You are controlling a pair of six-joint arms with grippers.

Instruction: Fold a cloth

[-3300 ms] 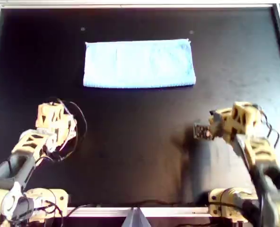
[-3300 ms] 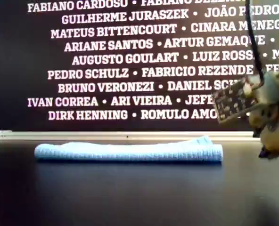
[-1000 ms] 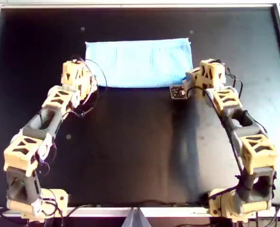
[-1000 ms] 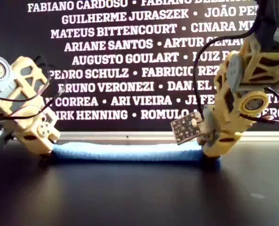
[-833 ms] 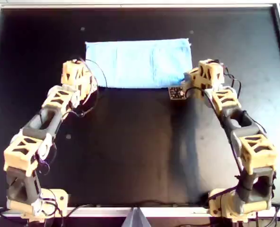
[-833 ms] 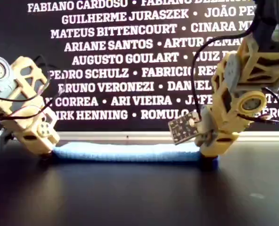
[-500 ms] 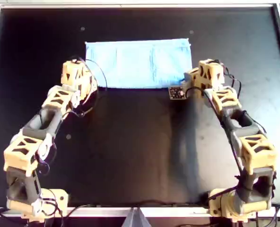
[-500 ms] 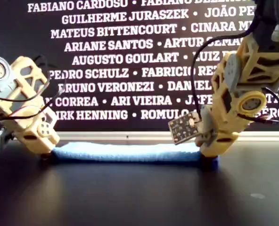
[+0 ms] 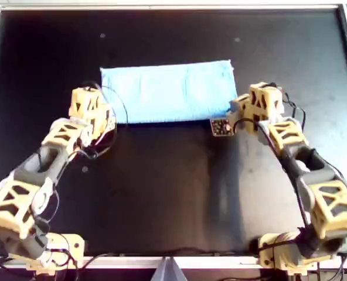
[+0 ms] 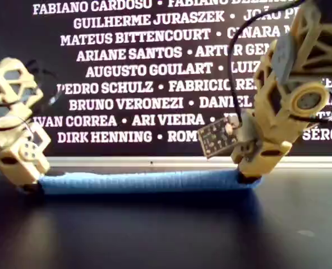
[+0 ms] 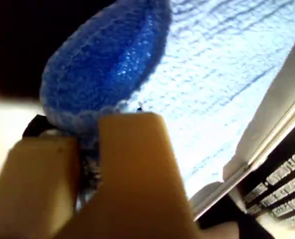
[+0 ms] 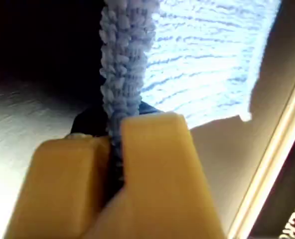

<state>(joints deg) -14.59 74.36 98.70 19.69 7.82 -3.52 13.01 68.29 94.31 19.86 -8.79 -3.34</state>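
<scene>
With each arm reaching in from the near side of the black table [image 9: 173,193], the left gripper [image 11: 87,144] has its yellow fingers [image 11: 132,164] pinched tight on a bunched corner of the light blue cloth [image 9: 167,92], and the right gripper [image 12: 115,144] is clamped the same way on the edge of the opposite near corner. The cloth stretches between the two grippers as a long folded band, its far edge lying flat beyond them toward the pale table rim [image 9: 173,6]. In the exterior view the band [image 10: 143,182] sags low just over the tabletop, below a dark wall printed with white names [image 10: 143,73]. A small circuit board [image 9: 221,126] hangs beside the right gripper.
</scene>
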